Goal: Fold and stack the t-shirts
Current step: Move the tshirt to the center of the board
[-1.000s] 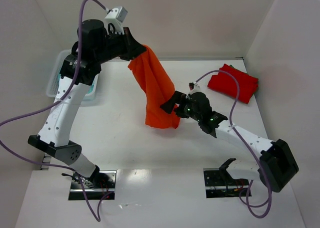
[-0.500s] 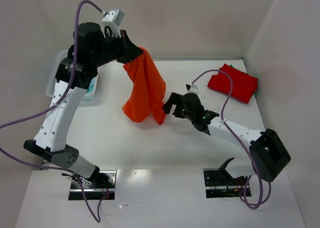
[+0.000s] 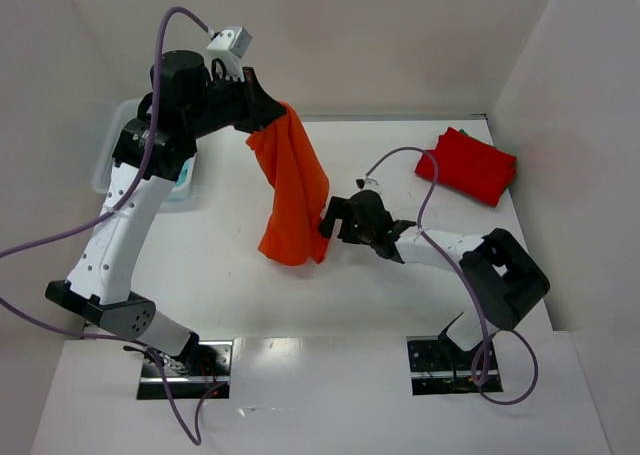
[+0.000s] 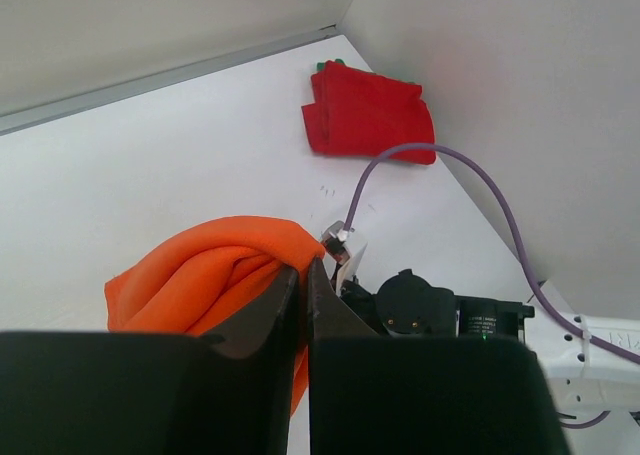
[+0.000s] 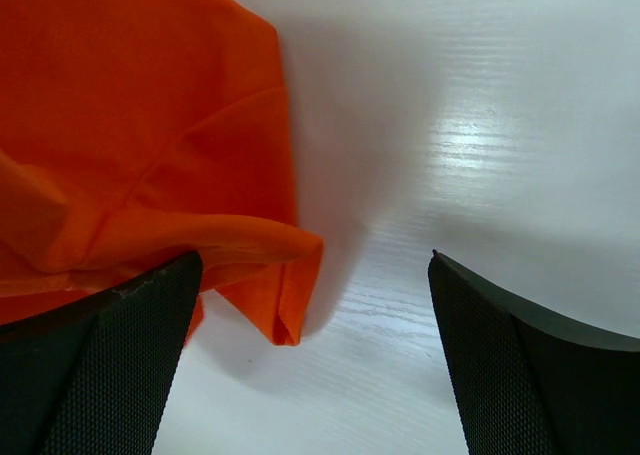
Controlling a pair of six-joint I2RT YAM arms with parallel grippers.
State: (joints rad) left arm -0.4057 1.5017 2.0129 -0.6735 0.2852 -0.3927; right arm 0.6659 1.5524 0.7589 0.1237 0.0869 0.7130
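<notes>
Left hand (image 4: 305, 267) clenched on orange t-shirt (image 3: 295, 200), held high, cloth hanging over counter (image 3: 220, 265). Right hand (image 3: 328, 218) spread wide, low at the shirt's bottom hem, grasping nothing. Red t-shirt (image 3: 467, 165) lies folded, far right corner.

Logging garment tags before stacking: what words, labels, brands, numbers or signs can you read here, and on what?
No readable text anywhere.
Orange t-shirt: plain, no print showing.
Red t-shirt: plain, no print showing.
Pale marking on the right arm: too small to read.
</notes>
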